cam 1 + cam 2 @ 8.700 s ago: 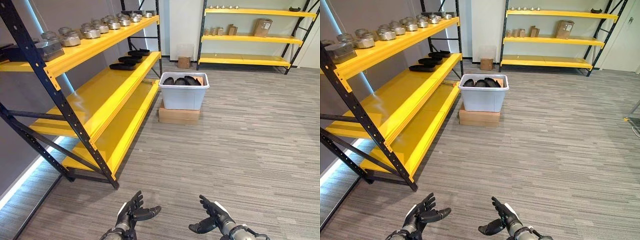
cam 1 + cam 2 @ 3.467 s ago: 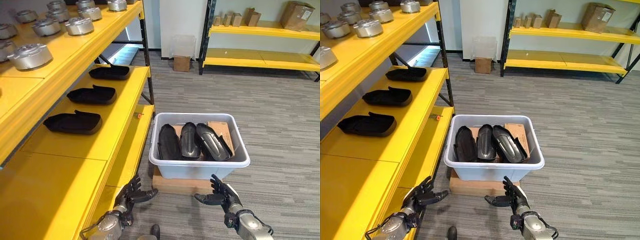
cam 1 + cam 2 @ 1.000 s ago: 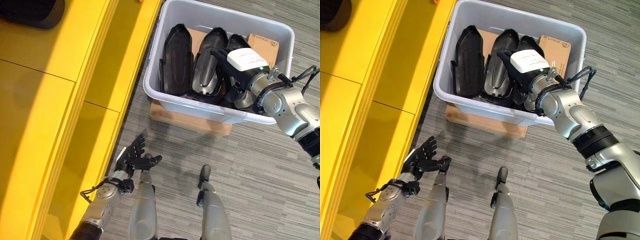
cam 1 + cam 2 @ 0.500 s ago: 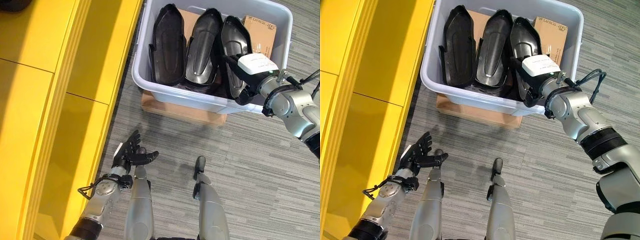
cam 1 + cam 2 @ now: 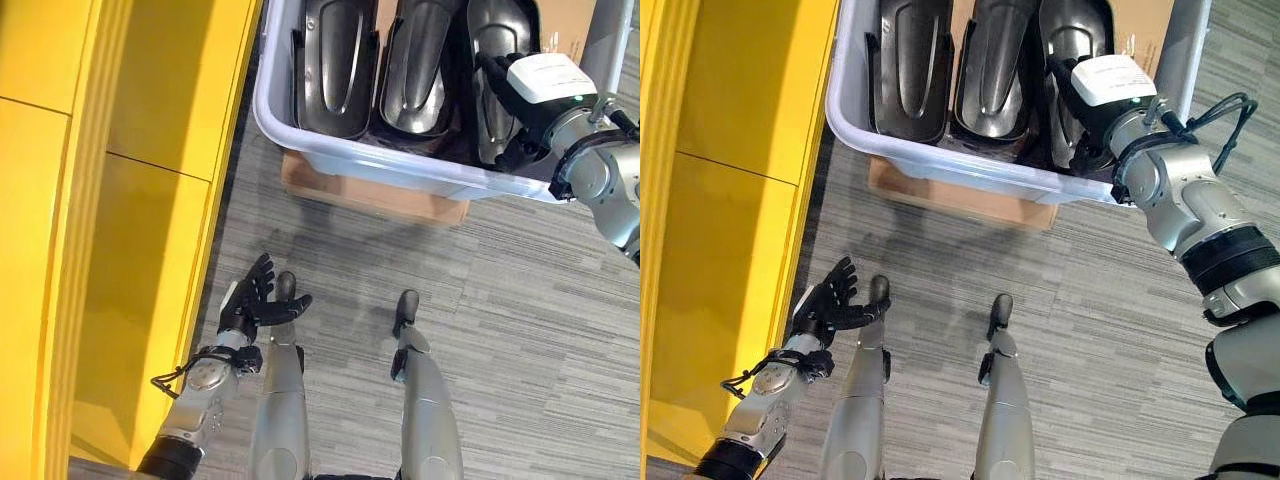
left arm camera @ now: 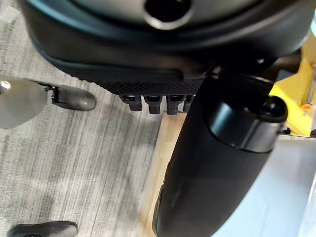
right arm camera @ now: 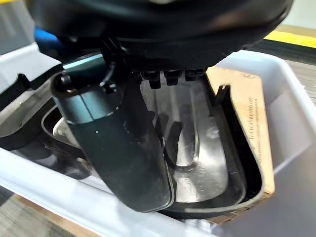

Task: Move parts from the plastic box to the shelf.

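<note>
Below the head camera, in the left eye view, the plastic box [image 5: 330, 153] sits on a flat cardboard carton [image 5: 370, 192] on the grey carpet [image 5: 540, 330], just beside the yellow shelf [image 5: 150, 150]. Three black moulded parts stand side by side in it: the left part [image 5: 335, 60], the middle part [image 5: 418, 65] and the right part [image 5: 495, 70]. The right hand [image 5: 515, 95], with a white cover on its back, reaches over the box's near rim and lies against the right part; its fingertips are hidden inside the box, so I cannot tell whether it grips the part. The left hand [image 5: 250, 300] hangs low over the carpet, well apart from the box, fingers spread and relaxed, holding nothing. From the right eye view the same layout shows, with a brown cardboard sheet [image 5: 1145, 35] tucked against the box's far right wall, beside the right part. Along the left wrist view, the released hand's thumb stands out over the carpet, with the carton's edge and the box's pale wall past it. Along the right wrist view, the thumb points down into the box over the right part's hollow, and the cardboard sheet stands just beside that part; nothing there shows the fingers closed on it.
</note>
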Tool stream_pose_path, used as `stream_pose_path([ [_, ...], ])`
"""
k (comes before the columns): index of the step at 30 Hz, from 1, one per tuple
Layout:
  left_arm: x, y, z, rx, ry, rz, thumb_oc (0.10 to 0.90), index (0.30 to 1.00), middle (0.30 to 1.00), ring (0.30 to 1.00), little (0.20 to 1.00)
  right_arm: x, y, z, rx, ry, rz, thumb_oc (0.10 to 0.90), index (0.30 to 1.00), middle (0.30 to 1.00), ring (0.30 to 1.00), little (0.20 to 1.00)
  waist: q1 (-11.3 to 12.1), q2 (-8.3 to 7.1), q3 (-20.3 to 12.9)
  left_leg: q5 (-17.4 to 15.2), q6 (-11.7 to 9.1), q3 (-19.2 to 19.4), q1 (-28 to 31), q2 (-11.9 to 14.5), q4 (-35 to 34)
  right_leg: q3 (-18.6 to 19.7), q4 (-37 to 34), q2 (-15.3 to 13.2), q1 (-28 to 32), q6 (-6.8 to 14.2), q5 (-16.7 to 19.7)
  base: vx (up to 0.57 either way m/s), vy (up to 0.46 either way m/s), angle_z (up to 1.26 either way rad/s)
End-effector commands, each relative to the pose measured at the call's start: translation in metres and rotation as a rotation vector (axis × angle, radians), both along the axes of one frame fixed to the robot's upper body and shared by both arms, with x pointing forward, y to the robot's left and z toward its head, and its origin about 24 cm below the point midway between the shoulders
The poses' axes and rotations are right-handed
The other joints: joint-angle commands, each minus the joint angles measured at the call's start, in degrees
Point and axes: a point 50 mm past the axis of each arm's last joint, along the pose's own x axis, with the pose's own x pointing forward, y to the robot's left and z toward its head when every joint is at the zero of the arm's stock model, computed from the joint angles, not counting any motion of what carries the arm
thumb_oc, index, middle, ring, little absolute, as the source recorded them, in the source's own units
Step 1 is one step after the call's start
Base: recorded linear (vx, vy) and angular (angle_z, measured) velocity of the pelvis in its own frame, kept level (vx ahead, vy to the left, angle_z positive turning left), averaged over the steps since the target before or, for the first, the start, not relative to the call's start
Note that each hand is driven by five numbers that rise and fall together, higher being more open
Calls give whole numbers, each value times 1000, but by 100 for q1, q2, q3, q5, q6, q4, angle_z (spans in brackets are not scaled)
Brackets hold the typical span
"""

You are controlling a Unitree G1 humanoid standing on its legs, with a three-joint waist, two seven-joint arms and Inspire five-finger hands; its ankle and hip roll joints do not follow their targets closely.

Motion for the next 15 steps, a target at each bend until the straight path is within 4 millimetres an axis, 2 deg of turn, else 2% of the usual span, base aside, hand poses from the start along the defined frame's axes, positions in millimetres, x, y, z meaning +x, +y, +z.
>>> stream_pose_path([
  [1, -8, 7, 25, -3, -144, 4, 900, 1000, 1000, 1000, 1000, -27, -9, 77, -94, -256, -27, 900, 1000, 1000, 1000, 1000, 12, -78, -71, -359, -35, 118, 390, 311, 184, -46, -331, 75, 71, -286, 491, 49, -24, 3],
  [5, -9, 11, 26, 2, -144, 16, 900, 1000, 1000, 1000, 1000, -35, -4, 89, -114, -285, -1, 900, 1000, 1000, 1000, 1000, 6, -117, -71, -363, -29, 125, 410, 301, 140, -54, -296, 82, 77, -292, 451, 31, -6, 0],
  [15, -12, 18, 25, 9, -140, 39, 900, 1000, 1000, 1000, 1000, -40, -5, 100, -133, -299, -8, 900, 1000, 1000, 1000, 1000, 2, -149, -93, -388, -25, 124, 319, 262, 134, -49, -237, 65, -59, -288, 425, 15, -2, 0],
])
